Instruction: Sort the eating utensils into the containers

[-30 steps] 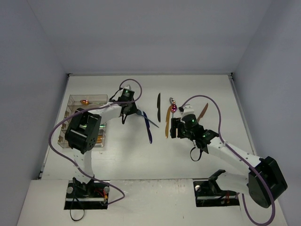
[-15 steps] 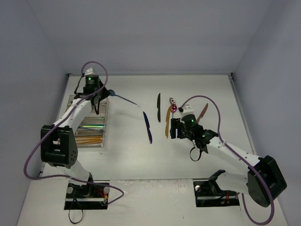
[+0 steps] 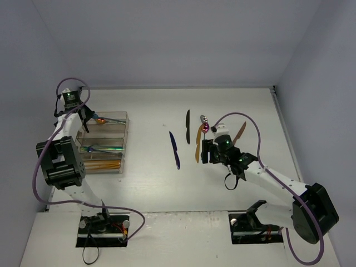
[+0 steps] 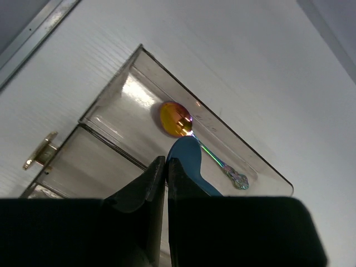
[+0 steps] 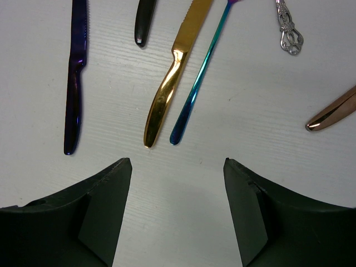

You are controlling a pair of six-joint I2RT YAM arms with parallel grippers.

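Observation:
The clear tray (image 3: 125, 139) stands at the left. My left gripper (image 3: 84, 114) hangs over its far compartment, shut on a blue spoon (image 4: 189, 158) whose bowl sticks out past the fingertips. An orange-bowled spoon (image 4: 176, 119) lies in that compartment (image 4: 111, 100). My right gripper (image 5: 178, 164) is open and low over bare table, just short of the handle ends of a gold knife (image 5: 167, 89) and an iridescent blue-handled spoon (image 5: 197, 83). A dark blue knife (image 3: 175, 150) lies to their left.
A black knife (image 3: 188, 127), a silver spoon (image 3: 203, 118) and a copper utensil (image 3: 240, 132) lie around the right gripper. Gold utensils (image 3: 103, 165) fill the tray's near compartment, with an iridescent one (image 3: 100, 148) in the second. Walls enclose the table.
My left arm has swung from the table's middle to the far left, carrying the blue spoon over the tray's far compartment. The right arm has not moved.

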